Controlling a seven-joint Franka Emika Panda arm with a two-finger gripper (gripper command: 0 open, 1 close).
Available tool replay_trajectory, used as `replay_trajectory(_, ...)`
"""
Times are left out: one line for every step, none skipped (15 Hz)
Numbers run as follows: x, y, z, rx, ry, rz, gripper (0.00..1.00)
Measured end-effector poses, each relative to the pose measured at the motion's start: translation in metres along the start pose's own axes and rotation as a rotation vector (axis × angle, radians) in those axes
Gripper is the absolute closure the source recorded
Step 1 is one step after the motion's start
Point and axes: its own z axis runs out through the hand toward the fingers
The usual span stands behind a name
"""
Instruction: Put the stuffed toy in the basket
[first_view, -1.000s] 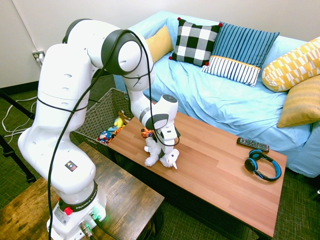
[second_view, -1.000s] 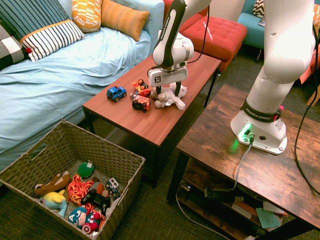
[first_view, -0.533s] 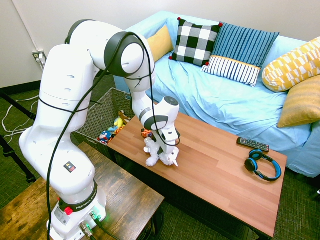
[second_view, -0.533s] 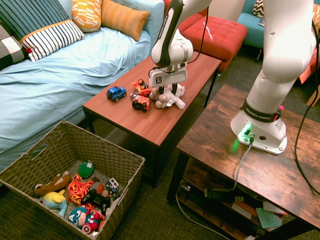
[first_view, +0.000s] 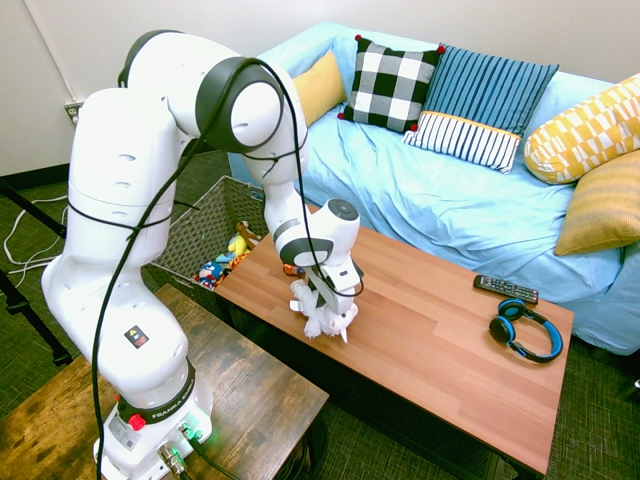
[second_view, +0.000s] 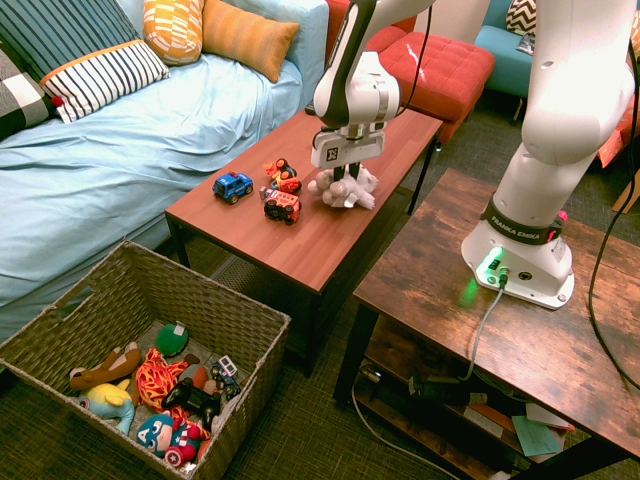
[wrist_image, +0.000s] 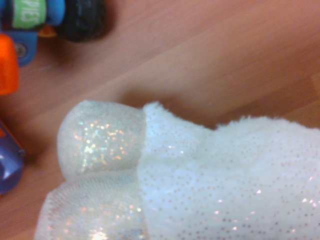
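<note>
Living room setup: light blue sofa (first_view: 450, 190) loaded with checked, striped and yellow cushions, a reddish wooden coffee table (first_view: 440, 350) in front, dark green carpet (second_view: 300, 420), red ottoman (second_view: 440, 65) behind, plain white wall (first_view: 150, 40).

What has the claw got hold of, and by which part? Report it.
The claw is closed on the stuffed toy, gripping its upper body from above; the limbs bunch below on the coffee table.

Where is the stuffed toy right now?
The stuffed toy is on the wooden coffee table, directly under the tool, just beside the toy cars in the second exterior view; it is not yet in the basket.
</note>
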Motion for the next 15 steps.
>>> replay_trajectory(-0.002,0.000,-0.015,0.015,0.021,-0.016,1.00)
replay_trajectory(-0.003,0.000,-0.032,0.027,0.047,-0.038,1.00)
replay_trajectory(-0.005,-0.002,-0.050,0.037,0.070,-0.060,1.00)
replay_trajectory(-0.008,-0.006,-0.069,0.043,0.092,-0.084,1.00)
replay_trajectory(-0.013,-0.012,-0.089,0.045,0.116,-0.109,1.00)
replay_trajectory(-0.023,-0.021,-0.109,0.048,0.144,-0.134,1.00)
replay_trajectory(-0.037,-0.033,-0.127,0.053,0.171,-0.156,1.00)
replay_trajectory(-0.055,-0.048,-0.145,0.060,0.193,-0.180,1.00)
replay_trajectory(-0.076,-0.066,-0.159,0.067,0.215,-0.209,1.00)
replay_trajectory(-0.100,-0.086,-0.171,0.074,0.236,-0.238,1.00)
replay_trajectory(-0.127,-0.106,-0.179,0.078,0.252,-0.269,1.00)
replay_trajectory(-0.154,-0.126,-0.184,0.080,0.269,-0.301,1.00)
replay_trajectory(-0.182,-0.144,-0.184,0.082,0.282,-0.331,1.00)
replay_trajectory(-0.209,-0.160,-0.180,0.080,0.289,-0.359,1.00)
replay_trajectory(-0.235,-0.175,-0.170,0.078,0.294,-0.384,1.00)
